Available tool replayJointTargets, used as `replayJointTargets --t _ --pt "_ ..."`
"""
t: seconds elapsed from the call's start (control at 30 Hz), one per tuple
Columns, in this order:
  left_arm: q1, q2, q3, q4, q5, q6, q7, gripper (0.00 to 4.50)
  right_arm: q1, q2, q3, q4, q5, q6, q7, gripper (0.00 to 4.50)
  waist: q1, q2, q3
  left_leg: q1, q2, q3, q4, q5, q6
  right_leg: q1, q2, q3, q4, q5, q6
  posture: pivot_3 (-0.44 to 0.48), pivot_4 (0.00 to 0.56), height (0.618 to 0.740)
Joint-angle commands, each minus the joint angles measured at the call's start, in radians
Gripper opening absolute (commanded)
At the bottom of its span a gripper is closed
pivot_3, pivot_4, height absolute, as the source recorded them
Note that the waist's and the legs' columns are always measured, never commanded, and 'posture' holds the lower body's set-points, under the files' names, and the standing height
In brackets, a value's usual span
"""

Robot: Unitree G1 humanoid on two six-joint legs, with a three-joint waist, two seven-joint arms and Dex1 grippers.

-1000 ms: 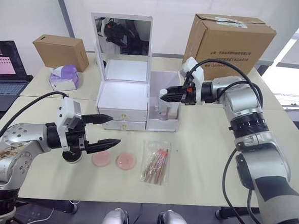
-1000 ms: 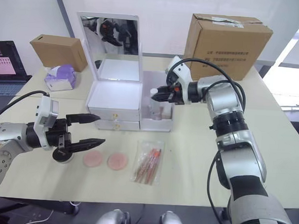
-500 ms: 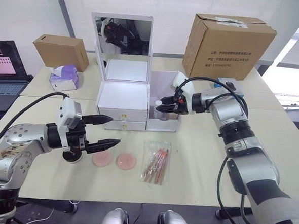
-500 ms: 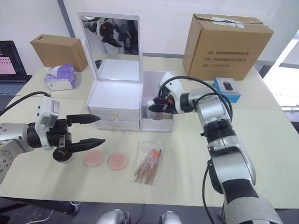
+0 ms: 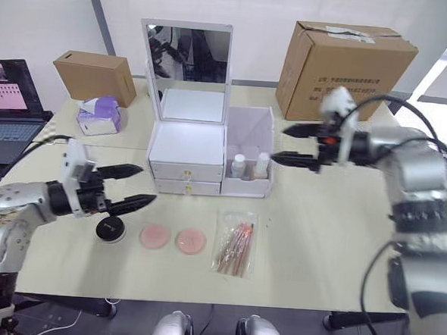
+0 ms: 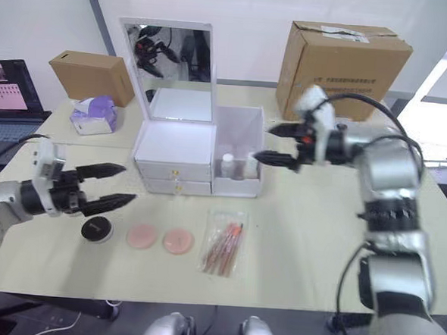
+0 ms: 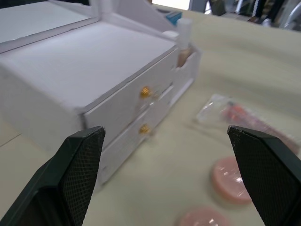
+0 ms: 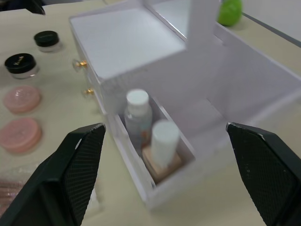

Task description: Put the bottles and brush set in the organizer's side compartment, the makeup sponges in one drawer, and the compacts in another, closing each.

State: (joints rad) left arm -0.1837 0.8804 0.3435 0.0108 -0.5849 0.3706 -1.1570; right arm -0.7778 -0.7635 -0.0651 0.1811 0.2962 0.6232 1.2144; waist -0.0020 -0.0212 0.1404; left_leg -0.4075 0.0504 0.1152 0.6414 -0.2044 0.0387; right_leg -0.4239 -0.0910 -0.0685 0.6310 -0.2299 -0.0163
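Both hands, right hand (image 5: 295,145) and left hand (image 5: 135,187), are hanging released; brush set packet risks snagging the side compartment (image 5: 250,131) wall beside the bottles (image 5: 249,165).

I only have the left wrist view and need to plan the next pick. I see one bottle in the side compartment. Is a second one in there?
Observer: Yes. One bottle stands beside another bottle in the side compartment.
Operator: Is the right gripper carrying anything?
Observer: No. The right gripper is open and empty, beside that compartment.
Operator: Anything near my gripper?
Observer: A black jar sits on the table by the open left gripper.
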Motion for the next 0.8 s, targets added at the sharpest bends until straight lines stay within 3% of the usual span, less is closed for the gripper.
replayJointTargets --t 0.03,0.2,0.4,0.67,0.8 --pt "0.019 0.05 0.09 0.17 0.038 -0.111 -0.053 4.5 0.15 -0.106 -0.154 -0.102 0.04 0.018 -0.034 4.45 0.002 0.0 0.0 0.0 0.0 0.0 -0.001 0.0 0.0 -0.001 0.0 0.0 0.0 0.0 0.0 0.0 0.15 0.731" --pt "0.031 0.125 0.179 0.526 0.074 -0.235 -0.115 4.5 0.465 -0.206 -0.405 -0.1 0.04 -0.036 -0.084 4.45 0.004 0.001 0.0 0.0 0.001 0.0 -0.001 -0.001 -0.001 -0.001 -0.001 0.0 -0.001 -0.003 0.004 0.0 0.15 0.731" --pt "-0.011 0.208 0.185 0.822 0.134 -0.389 -0.16 4.5 0.704 -0.192 -0.567 -0.112 0.075 -0.069 -0.113 4.45 0.007 0.001 0.0 0.001 0.001 0.0 -0.002 -0.008 -0.011 -0.002 -0.003 -0.001 -0.001 -0.008 0.004 0.0 0.15 0.731" --pt "-0.109 0.201 0.118 0.874 0.191 -0.386 -0.146 4.5 0.743 -0.17 -0.539 -0.195 0.135 -0.036 -0.152 4.45 0.013 0.001 0.0 0.001 0.001 0.0 -0.002 -0.008 -0.011 -0.001 -0.005 -0.002 -0.001 -0.007 0.005 0.0 0.15 0.731" --pt "-0.144 0.178 0.036 0.771 0.217 -0.287 -0.152 4.5 0.694 -0.12 -0.505 -0.288 0.214 0.046 -0.223 4.45 0.014 0.0 0.0 0.0 0.0 0.0 -0.002 -0.008 -0.011 0.0 -0.004 -0.003 -0.001 -0.005 0.008 0.0 0.15 0.731"
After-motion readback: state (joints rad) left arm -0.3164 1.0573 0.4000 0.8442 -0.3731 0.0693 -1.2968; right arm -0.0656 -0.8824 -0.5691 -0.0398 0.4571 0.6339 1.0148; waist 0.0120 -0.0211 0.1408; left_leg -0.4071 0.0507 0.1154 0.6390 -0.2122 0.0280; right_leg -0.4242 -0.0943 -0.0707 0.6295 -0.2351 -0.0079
